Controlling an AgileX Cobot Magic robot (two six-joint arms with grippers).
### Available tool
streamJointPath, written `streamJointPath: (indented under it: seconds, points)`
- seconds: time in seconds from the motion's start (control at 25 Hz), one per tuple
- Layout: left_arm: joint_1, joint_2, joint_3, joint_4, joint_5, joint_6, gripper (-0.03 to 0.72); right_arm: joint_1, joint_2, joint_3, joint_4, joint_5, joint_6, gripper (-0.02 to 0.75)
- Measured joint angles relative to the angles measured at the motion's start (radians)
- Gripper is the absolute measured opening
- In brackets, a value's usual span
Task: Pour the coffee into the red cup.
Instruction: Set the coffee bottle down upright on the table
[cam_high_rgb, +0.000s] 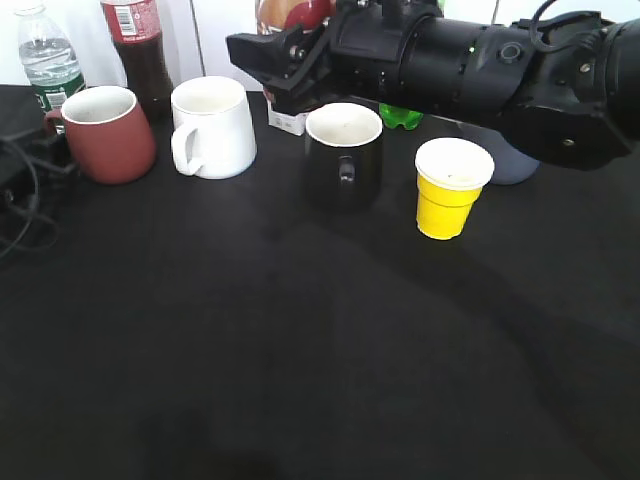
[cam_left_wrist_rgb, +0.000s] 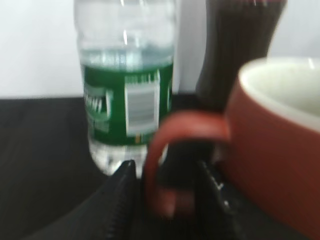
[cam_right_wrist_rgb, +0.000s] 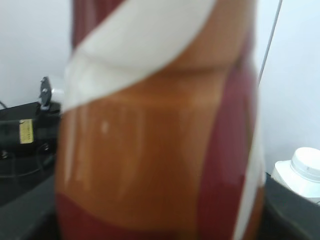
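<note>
The red cup (cam_high_rgb: 108, 134) stands at the far left of the black table (cam_high_rgb: 300, 350), its handle turned away toward the left edge, where the left gripper (cam_left_wrist_rgb: 165, 200) sits low beside it. In the left wrist view the two dark fingers (cam_left_wrist_rgb: 120, 200) stand on either side of the loop handle (cam_left_wrist_rgb: 172, 150), close to it, but the blur leaves it unclear whether they press on it. Just behind the cup stand a water bottle with a green label (cam_high_rgb: 45, 55) and a dark cola bottle (cam_high_rgb: 140, 50). To the cup's right comes a row — a white mug (cam_high_rgb: 212, 127) just beside it, then a black mug (cam_high_rgb: 344, 155), then a yellow cup (cam_high_rgb: 450, 187), with a greyish vessel (cam_high_rgb: 515, 165) partly hidden behind the arm. The right arm (cam_high_rgb: 480, 70) stretches across the back of the scene from the right, above the black mug, and blocks much of what stands behind. Its gripper (cam_high_rgb: 290, 55) reaches the coffee bottle (cam_right_wrist_rgb: 160, 130), of which only a sliver shows in the exterior view. The bottle fills the right wrist view with its brown, red and white swirl — the jaws show at the bottle's lower sides, closed around it.
</note>
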Motion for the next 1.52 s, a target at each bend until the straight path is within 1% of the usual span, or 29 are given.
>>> streamJointPath:
  seconds: [0.16, 0.28, 0.4, 0.48, 0.56, 0.6, 0.68, 0.8, 0.88, 1.0, 1.08, 1.16, 1.28, 1.36, 1.52]
  points:
    - [0.000, -0.059, 0.091, -0.018, -0.063, 0.007, 0.309, 0.000, 0.000, 0.000, 0.000, 0.023, 0.000, 0.533]
    - [0.000, -0.108, 0.210, -0.020, -0.061, 0.011, 0.309, 0.000, 0.000, 0.000, 0.000, 0.037, 0.000, 0.533]
    - [0.000, -0.272, 0.351, -0.038, -0.060, 0.026, 0.309, -0.003, 0.000, 0.000, 0.032, 0.038, 0.000, 0.533]
    - [-0.008, -0.424, 0.430, -0.046, -0.033, 0.026, 0.309, -0.031, -0.003, 0.000, 0.053, 0.038, 0.001, 0.533]
    - [-0.047, -0.574, 0.463, -0.047, 0.101, 0.026, 0.309, -0.110, -0.035, 0.000, 0.058, 0.041, 0.001, 0.533]
    - [-0.075, -0.650, 0.467, -0.047, 0.189, 0.026, 0.309, -0.167, -0.057, 0.000, 0.060, 0.058, 0.001, 0.533]
    - [-0.108, -0.767, 0.467, -0.044, 0.289, 0.028, 0.309, -0.288, -0.095, 0.000, 0.063, 0.110, 0.001, 0.533]
    - [-0.109, -0.868, 0.467, -0.045, 0.340, 0.029, 0.309, -0.457, -0.108, 0.000, 0.056, 0.145, 0.001, 0.533]
    - [-0.109, -0.889, 0.467, -0.046, 0.378, 0.029, 0.309, -0.552, -0.108, 0.000, 0.056, 0.160, 0.001, 0.533]
    - [-0.109, -0.891, 0.467, -0.046, 0.387, -0.001, 0.309, -0.653, -0.108, 0.000, 0.056, 0.163, 0.001, 0.533]
    - [-0.109, -0.891, 0.467, -0.046, 0.389, -0.007, 0.309, -0.695, -0.091, 0.000, 0.057, 0.153, 0.001, 0.533]
    - [-0.109, -0.891, 0.467, -0.046, 0.389, -0.007, 0.309, -0.720, -0.031, 0.000, 0.086, 0.098, 0.001, 0.533]
    - [-0.109, -0.891, 0.467, -0.046, 0.389, -0.008, 0.309, -0.732, 0.083, -0.042, 0.113, 0.056, -0.002, 0.533]
    - [-0.109, -0.891, 0.467, -0.046, 0.389, -0.008, 0.309, -0.734, 0.168, -0.109, 0.115, 0.042, -0.009, 0.533]
    - [-0.109, -0.891, 0.467, -0.046, 0.389, -0.008, 0.309, -0.734, 0.312, -0.226, 0.031, 0.035, -0.010, 0.533]
